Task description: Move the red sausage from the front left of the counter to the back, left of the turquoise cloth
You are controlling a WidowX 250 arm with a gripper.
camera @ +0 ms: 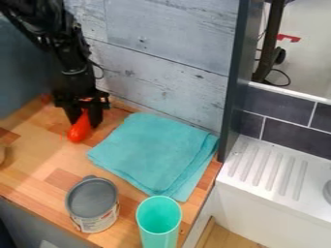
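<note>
At the upper left of the camera view, the black gripper (84,115) hangs down over the wooden counter, its fingers closed around the upper part of a smooth orange-red object (80,129). The object's rounded, wider end points down, low over or on the wood; which of the two cannot be told. Right of the gripper lies a folded teal cloth (152,151). A grey-topped can (96,219) stands upright near the counter's front edge, and beside it is an upright mint-green cup (159,237), open at the top.
A grey plank wall (161,63) rises behind the counter (38,155). A dark upright panel (234,82) borders it at the right, beside a white ridged drainboard (268,169). Part of a beige item (2,154) shows at the left edge.
</note>
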